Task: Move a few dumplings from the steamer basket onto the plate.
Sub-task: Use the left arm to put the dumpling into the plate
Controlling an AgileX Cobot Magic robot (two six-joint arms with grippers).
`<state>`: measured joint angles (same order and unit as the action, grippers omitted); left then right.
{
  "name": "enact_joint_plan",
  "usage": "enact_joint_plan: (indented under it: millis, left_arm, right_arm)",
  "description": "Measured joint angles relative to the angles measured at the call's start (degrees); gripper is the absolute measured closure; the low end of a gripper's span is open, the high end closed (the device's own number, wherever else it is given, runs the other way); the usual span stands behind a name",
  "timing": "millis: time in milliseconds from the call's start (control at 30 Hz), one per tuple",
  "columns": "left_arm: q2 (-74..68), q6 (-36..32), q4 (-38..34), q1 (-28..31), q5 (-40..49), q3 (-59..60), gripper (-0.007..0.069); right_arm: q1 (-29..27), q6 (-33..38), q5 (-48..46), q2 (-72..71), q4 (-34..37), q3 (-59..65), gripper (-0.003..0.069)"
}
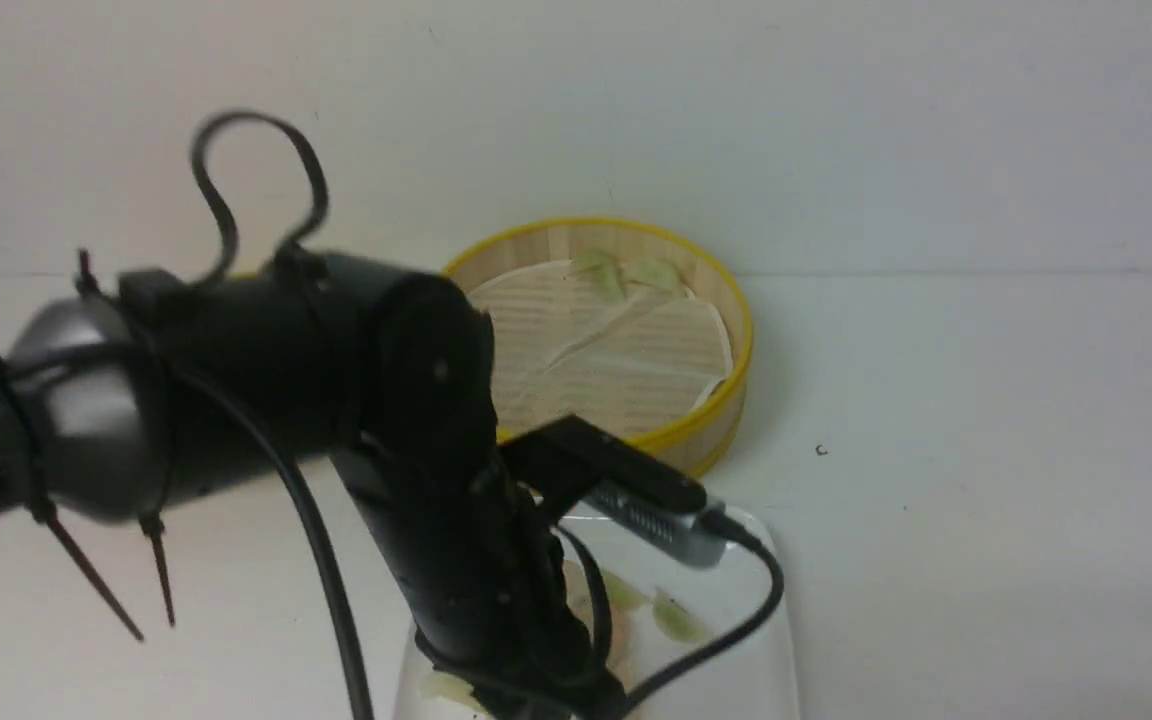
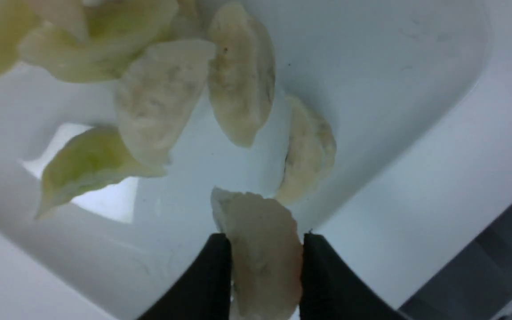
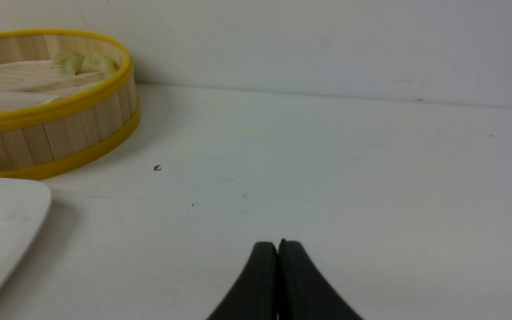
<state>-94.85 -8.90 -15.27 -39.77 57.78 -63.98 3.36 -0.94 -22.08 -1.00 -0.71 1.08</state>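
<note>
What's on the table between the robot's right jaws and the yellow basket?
Just bare white table, with one tiny dark speck near the steamer basket. The right wrist view shows it.

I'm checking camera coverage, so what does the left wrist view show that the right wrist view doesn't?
Only the left wrist view: a pale dumpling pinched between the left fingers, with other pale dumplings and green dumplings lying on the plate. Only the right wrist view: the steamer basket holding two green dumplings, and the right fingers shut together, empty. Both: the white plate.
</note>
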Motion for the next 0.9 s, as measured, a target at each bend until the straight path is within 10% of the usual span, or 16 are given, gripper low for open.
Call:
enact_joint_plan:
  millis: [433,700,900]
  left_arm:
    - [-6.92,4.59,1.41,-1.42,-6.45,0.85,0.014]
    - [10.98,10.28,5.85,-1.53,-4.02,-2.51,0.0583]
    - [33.8,12.73,5.85,-1.53,-13.3,1.56,0.0631]
  right_arm:
    - [0.0,0.0,0.0,0.0,0.0,0.0,0.0672]
    - [0.0,0.0,0.0,0.0,0.0,0.0,0.0672]
    - [0.0,0.0,0.0,0.0,0.0,0.0,0.0672]
